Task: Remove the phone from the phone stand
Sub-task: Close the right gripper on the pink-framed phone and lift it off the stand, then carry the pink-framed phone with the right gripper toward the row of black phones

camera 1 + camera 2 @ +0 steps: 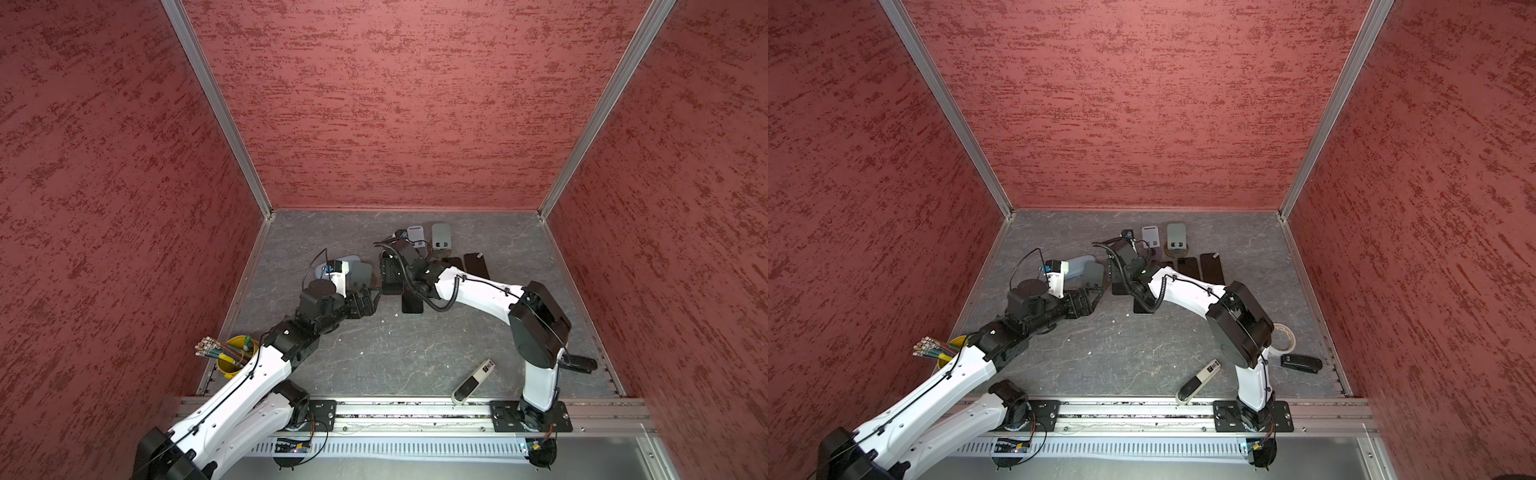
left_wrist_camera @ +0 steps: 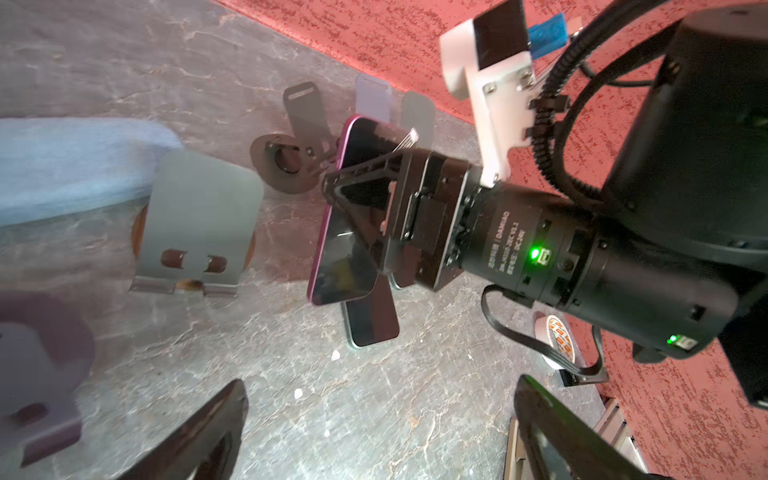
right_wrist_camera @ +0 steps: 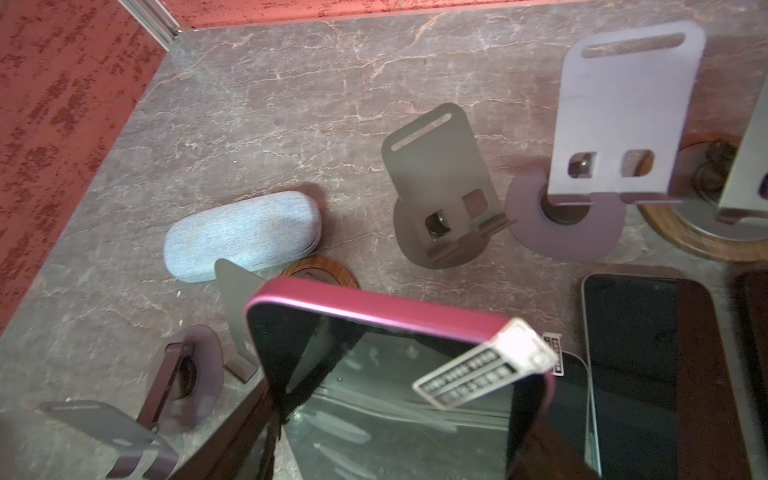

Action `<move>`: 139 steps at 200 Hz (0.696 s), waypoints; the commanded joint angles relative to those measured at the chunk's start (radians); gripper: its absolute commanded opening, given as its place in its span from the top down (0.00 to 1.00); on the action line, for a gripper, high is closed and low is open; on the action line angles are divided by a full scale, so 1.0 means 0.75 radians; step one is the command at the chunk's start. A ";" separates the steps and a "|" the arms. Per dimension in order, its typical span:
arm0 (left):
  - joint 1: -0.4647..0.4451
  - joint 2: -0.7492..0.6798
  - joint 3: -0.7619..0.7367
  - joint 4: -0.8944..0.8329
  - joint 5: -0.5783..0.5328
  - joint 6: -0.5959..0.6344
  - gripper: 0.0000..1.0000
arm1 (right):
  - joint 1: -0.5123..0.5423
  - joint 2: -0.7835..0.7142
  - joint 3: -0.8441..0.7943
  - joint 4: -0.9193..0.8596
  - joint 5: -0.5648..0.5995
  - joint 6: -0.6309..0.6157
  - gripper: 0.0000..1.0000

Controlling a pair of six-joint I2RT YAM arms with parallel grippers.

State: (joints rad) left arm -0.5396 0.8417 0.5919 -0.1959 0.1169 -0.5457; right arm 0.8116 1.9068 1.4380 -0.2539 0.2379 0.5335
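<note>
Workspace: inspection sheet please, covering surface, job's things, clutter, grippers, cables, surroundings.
Surface: grey marbled table, white crumbs.
Job's things: pink phone tilted in right gripper; visible phone stands empty; other phones lying flat.
Clutter: yellow pen cup, blue case, tape roll, stapler, white handheld device.
Grippers: right gripper shut on pink phone; left gripper open, empty.
Cables: black cables loop at both wrists.
Surroundings: red textured walls.

Grey metal phone stand on round wooden base (image 1: 1176, 237) taken as reference; pale grey metal stand (image 1: 1150, 237) just beside it; black flat phone (image 1: 1212, 268) lying near it; right gripper (image 1: 1118, 276) over a dark slab phone (image 1: 1120, 289) nearby; yellow pencil cup (image 1: 951, 357) well apart.
</note>
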 commanded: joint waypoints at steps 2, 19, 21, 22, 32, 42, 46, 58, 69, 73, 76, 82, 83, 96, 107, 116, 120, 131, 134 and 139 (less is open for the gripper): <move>-0.018 0.033 0.037 0.067 -0.030 -0.006 0.00 | -0.012 -0.077 -0.021 0.065 -0.069 -0.017 0.47; -0.027 0.058 0.047 0.074 -0.036 -0.003 0.00 | -0.016 -0.081 -0.032 0.051 -0.091 -0.020 0.48; -0.026 0.061 0.047 0.075 -0.036 -0.003 0.00 | -0.016 -0.082 -0.032 0.049 -0.093 -0.022 0.48; -0.026 0.063 0.047 0.075 -0.038 -0.003 0.00 | -0.017 -0.082 -0.033 0.049 -0.095 -0.022 0.48; -0.031 0.074 0.051 0.080 -0.042 -0.002 0.00 | -0.018 -0.083 -0.038 0.040 -0.110 -0.025 0.48; -0.034 0.085 0.053 0.086 -0.044 0.001 0.00 | -0.019 -0.084 -0.041 0.031 -0.123 -0.028 0.48; -0.035 0.089 0.057 0.088 -0.046 0.002 0.00 | -0.019 -0.084 -0.043 0.028 -0.129 -0.028 0.48; -0.037 0.102 0.065 0.089 -0.048 0.008 0.00 | -0.019 -0.080 -0.044 0.019 -0.148 -0.032 0.48; -0.037 0.114 0.078 0.086 -0.048 0.017 0.00 | -0.019 -0.072 -0.040 0.011 -0.168 -0.032 0.48; -0.037 0.117 0.083 0.082 -0.048 0.019 0.00 | -0.019 -0.068 -0.039 0.010 -0.175 -0.032 0.48; -0.039 0.120 0.086 0.083 -0.050 0.022 0.00 | -0.019 -0.065 -0.037 0.005 -0.180 -0.032 0.48; -0.039 0.125 0.090 0.082 -0.050 0.025 0.00 | -0.019 -0.059 -0.037 0.002 -0.192 -0.030 0.48; -0.039 0.125 0.090 0.083 -0.050 0.025 0.00 | -0.019 -0.059 -0.037 0.001 -0.194 -0.030 0.48; -0.039 0.133 0.099 0.083 -0.050 0.030 0.00 | -0.019 -0.050 -0.038 -0.004 -0.219 -0.023 0.47; -0.039 0.139 0.101 0.088 -0.052 0.034 0.00 | -0.019 -0.041 -0.045 -0.004 -0.243 -0.015 0.47; -0.040 0.144 0.101 0.093 -0.052 0.034 0.00 | -0.019 -0.037 -0.048 -0.005 -0.258 -0.010 0.47; -0.041 0.147 0.099 0.095 -0.052 0.034 0.00 | -0.019 -0.036 -0.050 -0.003 -0.265 -0.008 0.47; -0.041 0.153 0.099 0.101 -0.052 0.031 0.00 | -0.019 -0.035 -0.060 -0.003 -0.273 0.000 0.47; -0.041 0.155 0.097 0.103 -0.052 0.032 0.00 | -0.019 -0.037 -0.063 -0.002 -0.274 0.000 0.47; -0.041 0.157 0.097 0.107 -0.052 0.030 0.00 | -0.019 -0.039 -0.071 -0.001 -0.276 0.002 0.47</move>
State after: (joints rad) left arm -0.5632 0.9478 0.6491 -0.1482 0.0921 -0.5411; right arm 0.8013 1.8881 1.3994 -0.2768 0.0719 0.5163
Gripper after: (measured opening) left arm 0.996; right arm 0.727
